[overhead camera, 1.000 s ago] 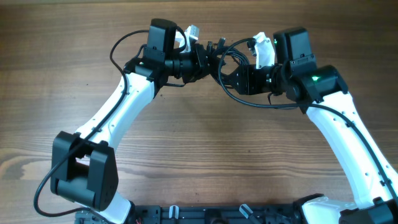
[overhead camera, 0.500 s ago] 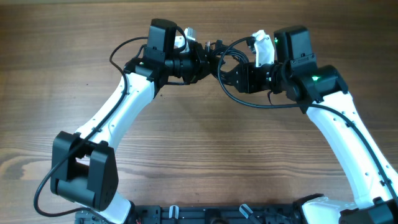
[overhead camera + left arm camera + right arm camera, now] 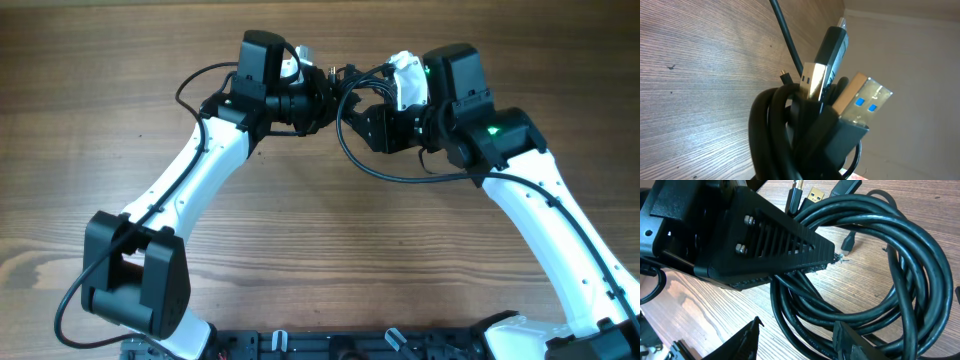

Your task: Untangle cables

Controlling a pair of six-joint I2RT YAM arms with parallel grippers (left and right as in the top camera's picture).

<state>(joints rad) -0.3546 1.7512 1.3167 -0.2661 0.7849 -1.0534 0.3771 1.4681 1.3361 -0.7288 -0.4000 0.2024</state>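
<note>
Table: a brown wood-grain tabletop [image 3: 300, 230] is seen under both arms
Cables: the thin black flexible cables [image 3: 347, 80] are gathered into one bundle at the far middle of the table, between the two arms' ends; in the right wrist view several strands are looped in a wide coil [image 3: 900, 255] over the wood
Plugs: in the left wrist view the bundle [image 3: 785, 135] is seen close up and clear of the table, with a silver flat plug with a blue insert [image 3: 862, 100] and a gold-coloured flat plug [image 3: 812, 80] pointed upward from it
Left gripper: the black left gripper [image 3: 328, 92] is set against the bundle from the left; it is nearly closed, most likely on the cords
Right gripper: the black right gripper [image 3: 358, 118] is set against the bundle from the right; its fingers [image 3: 747, 342] are held part open, so no strands are taken as gripped yet
Ribbed part: the coil is touched by the tip of a black ribbed wedge-shaped part with two screws [image 3: 765, 240]
</note>
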